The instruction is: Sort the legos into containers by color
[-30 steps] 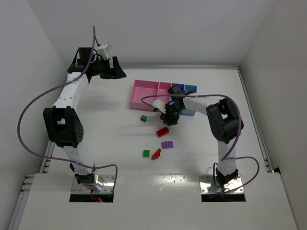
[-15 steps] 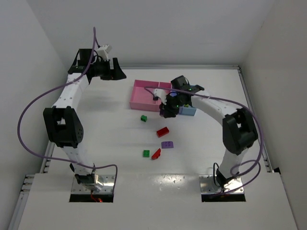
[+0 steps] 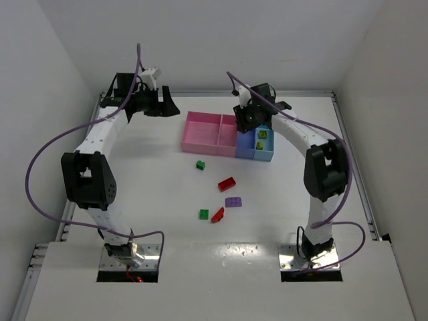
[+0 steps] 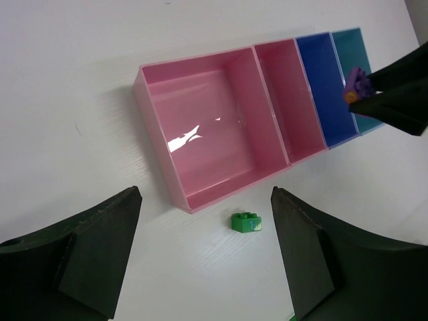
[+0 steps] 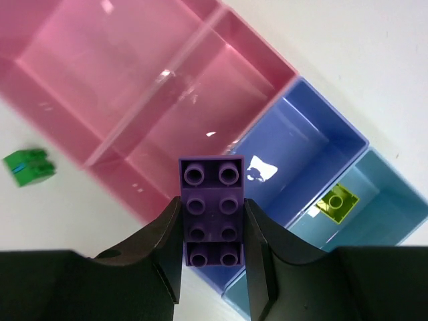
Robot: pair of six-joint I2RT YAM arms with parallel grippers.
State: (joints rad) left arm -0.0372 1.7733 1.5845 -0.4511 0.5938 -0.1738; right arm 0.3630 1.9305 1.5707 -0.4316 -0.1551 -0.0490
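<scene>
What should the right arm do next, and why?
Probably shift the right pincer slightly over the blue-violet bin, then open. Its purple brick hangs at that bin's edge; the bin looks empty, and the light blue bin holds a yellow-green brick.

I've got a plain white worktop (image 3: 154, 194), boxed in by white walls (image 3: 214, 40) at far, left & right edges. Thin metal strip (image 3: 354, 167) along right edge, another strip (image 3: 200, 92) along far edge
</scene>
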